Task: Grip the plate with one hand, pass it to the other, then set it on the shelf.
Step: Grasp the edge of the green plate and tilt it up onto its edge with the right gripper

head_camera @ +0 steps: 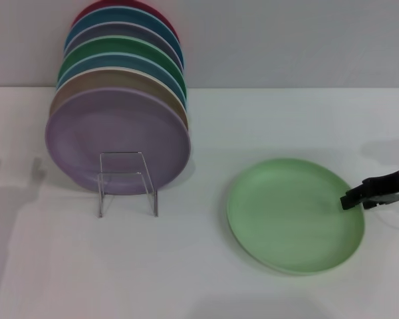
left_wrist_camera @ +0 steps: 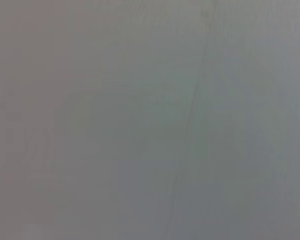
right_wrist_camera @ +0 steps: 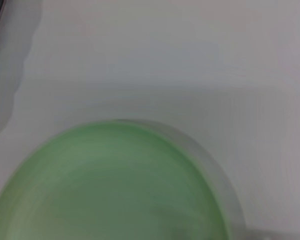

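The pale mint-green plate (head_camera: 294, 214) lies on the white table at the right. It also fills the near part of the right wrist view (right_wrist_camera: 110, 190). My right gripper (head_camera: 351, 198) reaches in from the right edge and sits at the plate's right rim, over its edge. The metal wire shelf (head_camera: 127, 183) stands at the left with thin bent legs. My left gripper is out of view; the left wrist view shows only a plain grey surface.
Several coloured plates lean upright in a row on and behind the shelf, with a lilac plate (head_camera: 117, 141) in front and a darker green one (head_camera: 120, 50) further back. A pale wall (head_camera: 286, 40) runs behind the table (head_camera: 66, 266).
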